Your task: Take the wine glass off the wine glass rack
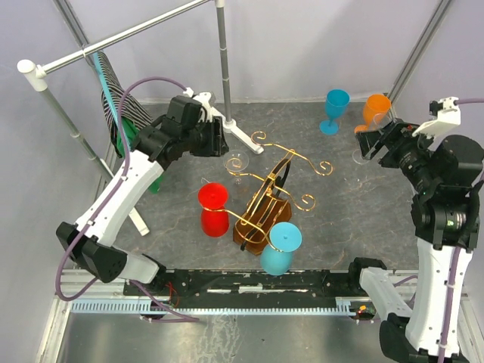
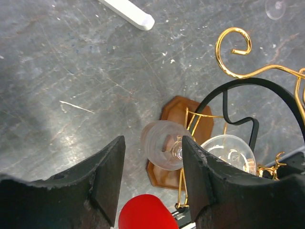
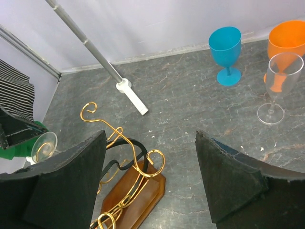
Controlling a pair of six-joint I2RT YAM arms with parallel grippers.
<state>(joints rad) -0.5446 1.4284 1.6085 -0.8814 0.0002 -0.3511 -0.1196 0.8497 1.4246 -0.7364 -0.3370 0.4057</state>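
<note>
Left gripper (image 2: 152, 143) is unclenched, the clear wine glass (image 2: 164, 148) beyond its fingertips, hanging at the wine glass rack's (image 1: 276, 185) upper-left scroll, centre frame. Right gripper (image 3: 150, 136) gapes empty. A sideways pull could snag the foot in the wire, toppling the rack onto the red cup (image 1: 214, 208)

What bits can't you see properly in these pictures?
- Left wrist view: the red glass is cut off by the bottom edge.
- Left wrist view: a finger of the left gripper covers part of the clear wine glass, so contact is unclear.
- Top view: the clear flute is partly behind the right gripper.
</note>
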